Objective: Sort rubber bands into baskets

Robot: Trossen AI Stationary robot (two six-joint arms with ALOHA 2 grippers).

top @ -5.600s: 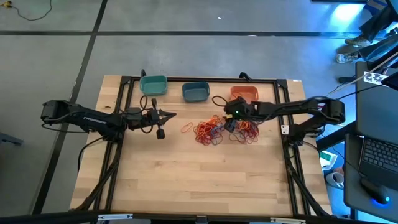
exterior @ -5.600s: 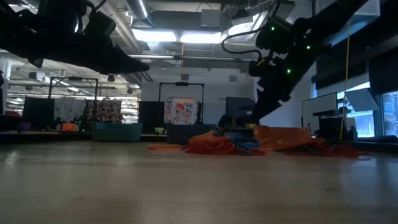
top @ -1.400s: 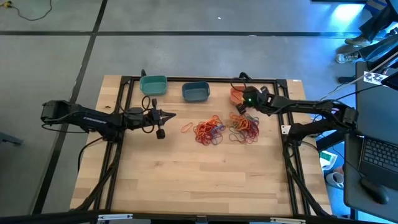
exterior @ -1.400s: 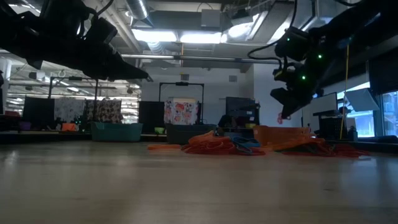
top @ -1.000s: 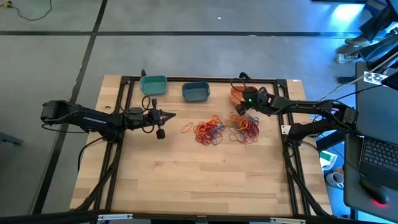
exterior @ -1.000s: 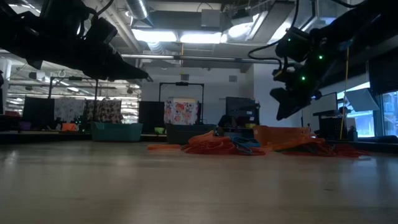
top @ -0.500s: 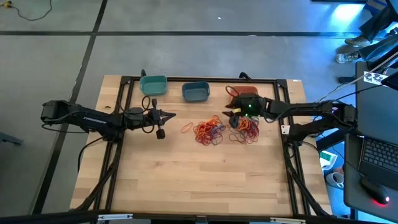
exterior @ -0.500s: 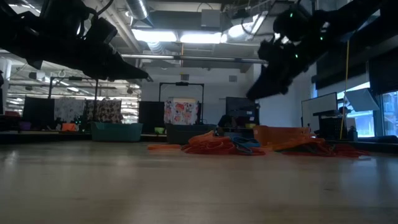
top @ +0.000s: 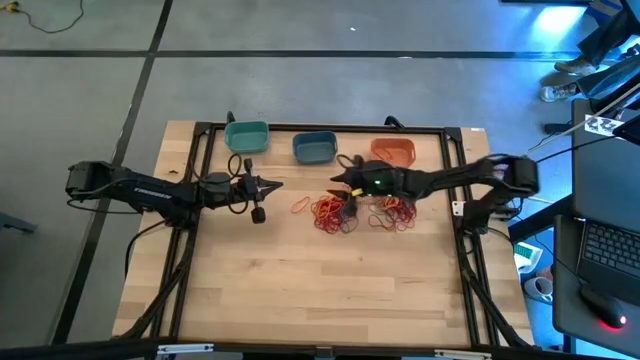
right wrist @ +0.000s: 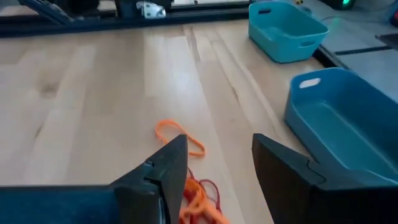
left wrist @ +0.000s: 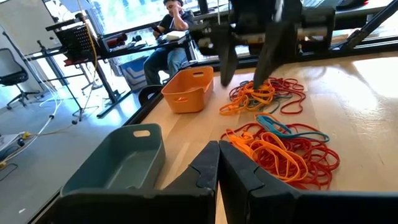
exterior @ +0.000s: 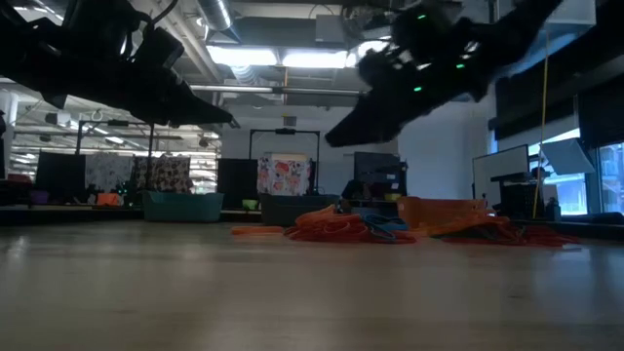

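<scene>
1. High view: we found the right pincer (top: pixel 341 184) reaching over the left end of the rubber bands (top: pixel 345 211), which lay in a loose heap mid-bench with one orange band (top: pixel 300 205) lying apart to the left. The teal basket (top: pixel 246 136), slate blue basket (top: pixel 314 147) and orange basket (top: pixel 393 151) stood in a row along the far edge of the bench (top: pixel 320 290). The left pincer (top: pixel 275 183) waited left of the heap.

2. Low view: we observed the right pincer (exterior: pixel 336 137) raised above the heap (exterior: pixel 341 227), not touching it.

3. Left wrist view: we noted the left pincer (left wrist: pixel 217 163) clenched with nothing in it, its fingers pressed together. The heap (left wrist: pixel 283 152) lay ahead, the slate blue basket (left wrist: pixel 121 163) near beside it and the orange basket (left wrist: pixel 185 89) farther off. A seated person (left wrist: pixel 171 37) showed beyond the bench.

4. Right wrist view: we recorded the right pincer (right wrist: pixel 219 160) released, its fingers parted and nothing between them, above the lone orange band (right wrist: pixel 180 136).
</scene>
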